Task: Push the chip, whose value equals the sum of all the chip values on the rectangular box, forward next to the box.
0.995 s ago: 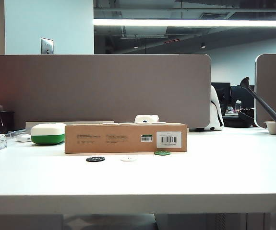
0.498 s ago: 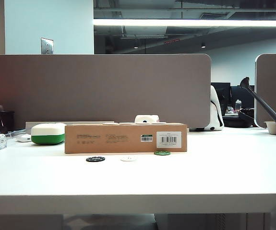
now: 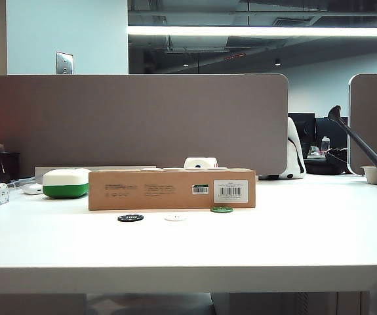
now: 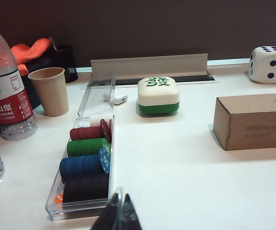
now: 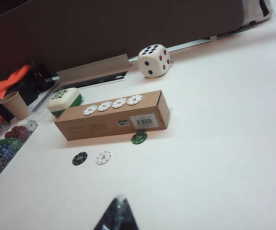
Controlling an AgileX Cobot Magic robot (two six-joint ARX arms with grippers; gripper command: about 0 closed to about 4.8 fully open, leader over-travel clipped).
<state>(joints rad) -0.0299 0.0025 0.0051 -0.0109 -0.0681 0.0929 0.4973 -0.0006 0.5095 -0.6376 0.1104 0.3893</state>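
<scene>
The green chip is lying on the desk just beside the rectangular box, so the push looks done. The left gripper and right gripper are hanging near their cameras, fingers closed and holding nothing.

The exterior cam sat low at table height, looking straight at the long side of the box, fairly near. The left wrist cam looked over its hand from the left end, catching only the box's end. The right wrist cam hung higher, above its hand, looking down on the box and chip. All three shared the box.
</scene>
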